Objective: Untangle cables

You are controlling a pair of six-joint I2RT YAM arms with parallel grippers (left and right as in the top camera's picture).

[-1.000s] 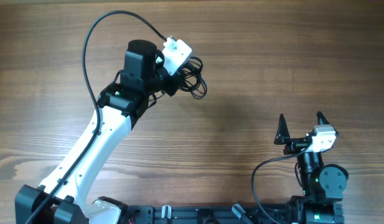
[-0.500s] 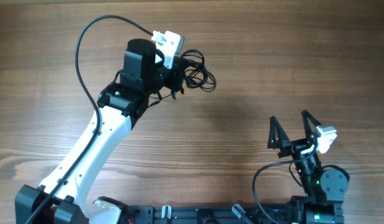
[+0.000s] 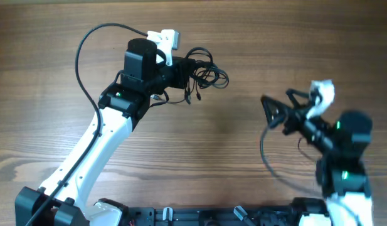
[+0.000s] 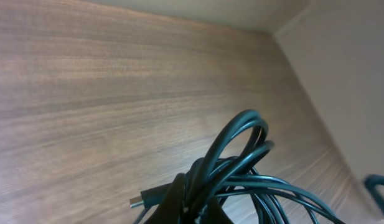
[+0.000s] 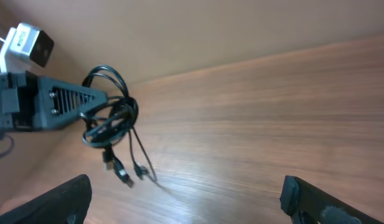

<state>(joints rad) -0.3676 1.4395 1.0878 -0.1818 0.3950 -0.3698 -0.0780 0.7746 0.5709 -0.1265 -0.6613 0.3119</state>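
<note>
- Black cables [image 3: 207, 75], bunched in loops, hang clamped in the left gripper [image 3: 185, 75] above the wooden table [image 3: 275, 37], plugs dangling.
- Right gripper [image 3: 270, 112] stands well apart, fingers spread wide, holding nothing.

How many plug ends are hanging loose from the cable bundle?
3 visible, all dangling below the cables held by the left gripper: one plug nearest the bundle, one lowest, one rightmost. Others may be hidden in the knot.

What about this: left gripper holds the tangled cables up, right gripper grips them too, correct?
No. The left gripper holds the cables up, but the right gripper is open and apart from them; the right wrist view shows it.
</note>
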